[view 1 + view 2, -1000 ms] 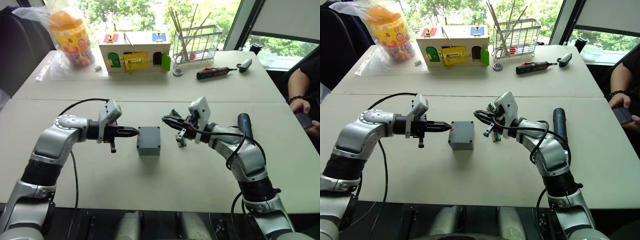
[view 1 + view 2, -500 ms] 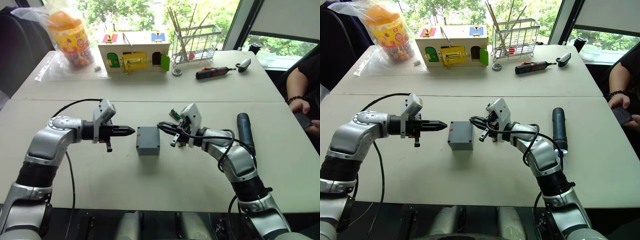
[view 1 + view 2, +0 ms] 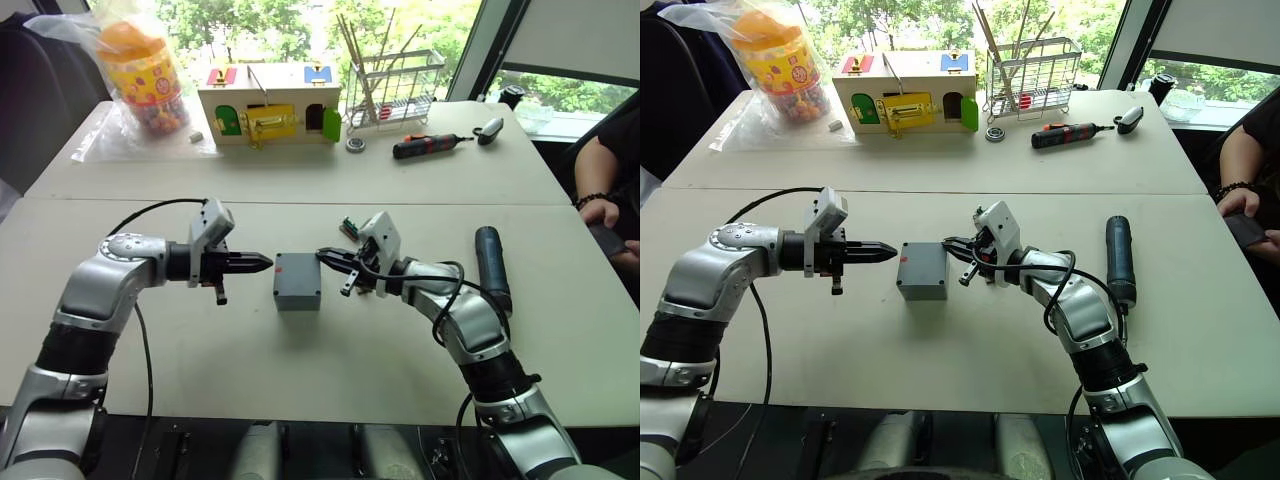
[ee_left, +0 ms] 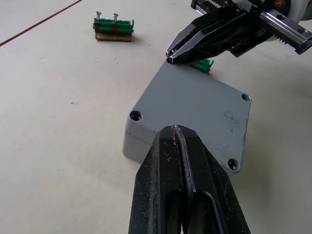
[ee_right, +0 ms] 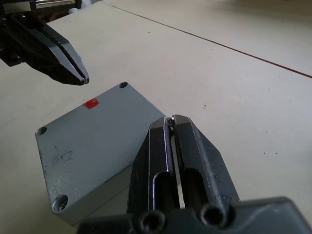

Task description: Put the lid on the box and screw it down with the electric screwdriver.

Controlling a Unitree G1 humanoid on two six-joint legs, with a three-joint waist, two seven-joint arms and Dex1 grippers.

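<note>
The grey box (image 3: 297,280) stands mid-table. Its top is a flat grey face (image 4: 195,114) with corner screw holes and a small red mark (image 5: 91,103); I take this for the lid, though no seam shows clearly. My left gripper (image 3: 268,264) is shut and empty, its tip at the box's left edge by the red mark. At the box's far right corner sits the tip of my right gripper (image 3: 323,254), also shut and empty. The dark blue electric screwdriver (image 3: 491,268) lies on the table to the right of my right arm.
Small green terminal blocks (image 4: 113,27) lie to the right of the box, one of them further back. At the back stand a wooden toy house (image 3: 268,103), a sweets jar (image 3: 142,75), a wire rack (image 3: 393,85) and a red-and-black screwdriver (image 3: 430,145). A person's hand (image 3: 603,215) rests at the right edge.
My right gripper has come down and closer to the box's right corner. The left gripper has barely moved.
</note>
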